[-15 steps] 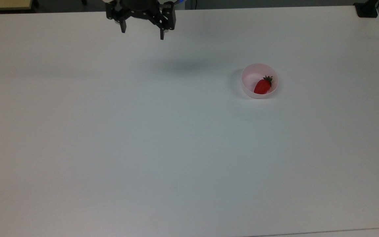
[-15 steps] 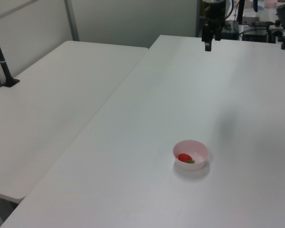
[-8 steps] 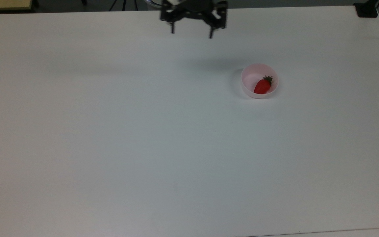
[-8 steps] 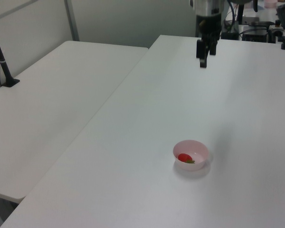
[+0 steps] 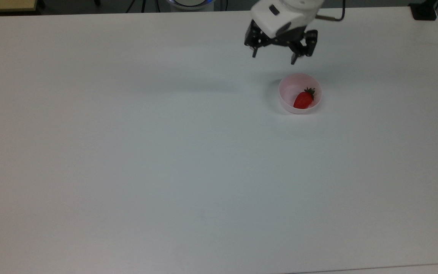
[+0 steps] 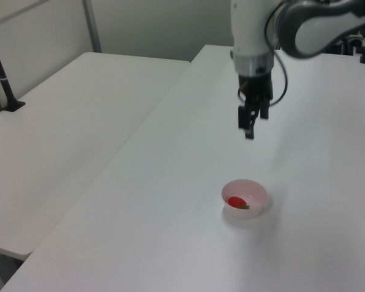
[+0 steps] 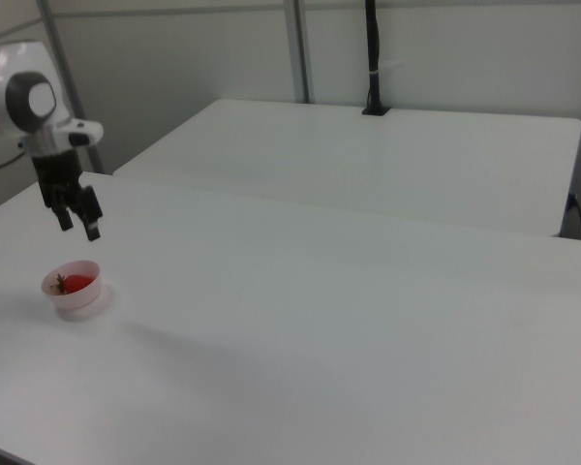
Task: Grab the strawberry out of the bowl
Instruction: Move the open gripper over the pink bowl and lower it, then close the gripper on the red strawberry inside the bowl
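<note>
strawberry (image 5: 303, 99) lies inside the pale pink bowl (image 5: 289, 88) on the white counter (image 5: 165, 152), toward the bowl's side on the top view's right, leafy cap pointing to the top view's upper right. pincer (image 5: 274, 58) hangs in the air above the counter, apart from the bowl and just past its rim toward the top view's upper left, fingers spread and released, holding nothing. in the left view the pincer (image 6: 250, 126) sits well above the bowl (image 6: 256, 190).

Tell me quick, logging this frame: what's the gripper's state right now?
Gripper: open, holding nothing, above the table short of the bowl; the strawberry lies in it.
</note>
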You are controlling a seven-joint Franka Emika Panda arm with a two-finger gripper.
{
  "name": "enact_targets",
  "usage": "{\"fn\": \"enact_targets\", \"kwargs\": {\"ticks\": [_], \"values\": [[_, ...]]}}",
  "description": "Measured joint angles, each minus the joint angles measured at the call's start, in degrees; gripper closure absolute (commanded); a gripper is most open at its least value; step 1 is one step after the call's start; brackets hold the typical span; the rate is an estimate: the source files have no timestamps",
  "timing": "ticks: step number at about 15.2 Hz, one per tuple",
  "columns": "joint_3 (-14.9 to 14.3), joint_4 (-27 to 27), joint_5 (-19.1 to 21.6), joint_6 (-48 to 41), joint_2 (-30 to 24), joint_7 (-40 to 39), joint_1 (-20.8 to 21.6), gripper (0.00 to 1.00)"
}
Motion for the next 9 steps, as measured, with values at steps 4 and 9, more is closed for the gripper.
{"fn": "enact_targets", "kwargs": {"ticks": [4, 9], "values": [[0.01, -1.15, 0.0, 7.24, 5.54, 8.01, 3.56, 0.16], [0.01, -2.56, 0.0, 12.12, 8.77, 15.17, 6.12, 0.22]]}}
